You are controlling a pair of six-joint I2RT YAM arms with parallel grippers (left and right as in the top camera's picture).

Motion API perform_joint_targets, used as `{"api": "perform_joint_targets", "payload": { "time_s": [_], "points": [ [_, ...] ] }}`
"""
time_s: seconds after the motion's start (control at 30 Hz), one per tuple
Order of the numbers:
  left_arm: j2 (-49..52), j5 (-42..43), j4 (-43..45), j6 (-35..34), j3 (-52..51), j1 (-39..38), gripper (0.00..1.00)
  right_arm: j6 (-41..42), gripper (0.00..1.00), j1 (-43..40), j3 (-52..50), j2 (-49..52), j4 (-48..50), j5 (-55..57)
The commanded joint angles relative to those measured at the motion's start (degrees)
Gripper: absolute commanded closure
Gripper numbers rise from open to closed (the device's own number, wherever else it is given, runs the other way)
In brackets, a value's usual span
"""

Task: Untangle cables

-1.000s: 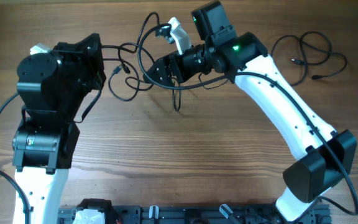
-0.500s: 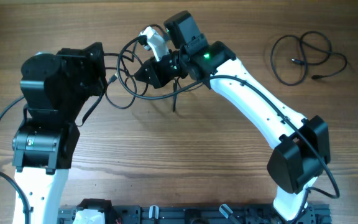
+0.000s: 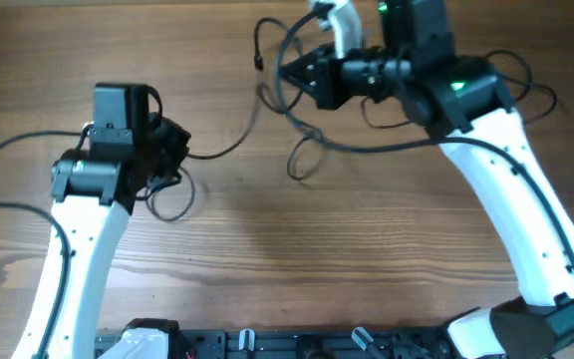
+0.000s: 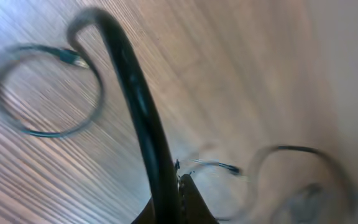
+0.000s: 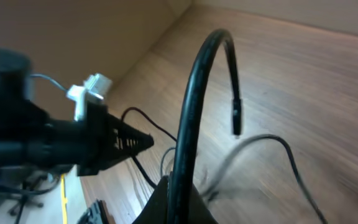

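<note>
Overhead view of a wooden desk [image 3: 267, 259] where two white and black robot arms hold thin black cables [image 3: 222, 152]. The left end effector [image 3: 179, 150], at the left middle of the desk, is closed tight on a cable. That cable runs from its fingers to the right and up towards the right arm. A small loop [image 3: 172, 218] of cable hangs in the air just below it.

The right end effector [image 3: 292, 78], near the far edge, is also clamped shut on a cable. Strands hang from it and curl into a loose loop [image 3: 291, 170] near the desk's centre.

In the right wrist view, the gripped cable arches up from the fingers and ends in a dangling plug [image 5: 236, 118]. In the left wrist view, a blurred cable rises from the fingers. A round loop [image 4: 45, 132] hangs at its end.
</note>
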Motion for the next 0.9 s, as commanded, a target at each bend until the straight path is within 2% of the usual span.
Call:
{"api": "perform_joint_targets", "payload": {
  "time_s": [0.0, 0.1, 0.23, 0.33, 0.47, 0.6, 0.73, 0.8, 0.87],
  "points": [
    [2.08, -1.51, 0.70, 16.31, 0.04, 0.42, 0.96, 6.86, 0.96, -6.29, 0.48, -0.22, -5.73, 12.13],
    [1.88, -1.49, 2.91, 18.73, 0.04, 0.42, 0.96, 8.15, 0.96, -8.83, 0.48, 0.31, -11.56, 20.63],
    [1.88, -0.79, 6.05, 19.02, 0.04, 0.42, 0.96, 3.43, 0.96, -8.76, -0.44, 1.51, -16.92, 19.76],
    [1.88, 1.62, 7.69, 18.99, 0.04, 0.39, 0.96, 1.88, 0.96, -8.15, -2.12, 2.21, -17.46, 19.21],
    [2.10, 1.53, 5.53, 19.02, 0.04, 0.31, 0.96, 2.16, 0.96, -10.08, -1.36, 1.64, -15.21, 18.29],
    [2.38, 1.53, 3.58, 19.02, 0.04, 0.31, 0.96, 2.32, 0.96, -16.90, 6.54, -0.13, -14.86, 14.40],
    [2.38, 1.53, 3.41, 19.02, 0.04, 0.31, 0.96, 5.40, 0.96, -28.94, 16.11, -1.62, -16.63, 14.49],
    [2.38, 1.53, 3.41, 19.02, 0.04, 0.31, 0.96, 6.49, 0.96, -34.27, 17.38, -2.14, -16.90, 14.47],
    [2.38, 1.55, 3.23, 18.99, 0.04, 0.31, 0.96, 9.49, 0.96, -44.37, 17.59, -2.67, -17.25, 14.47]
  ]
}}
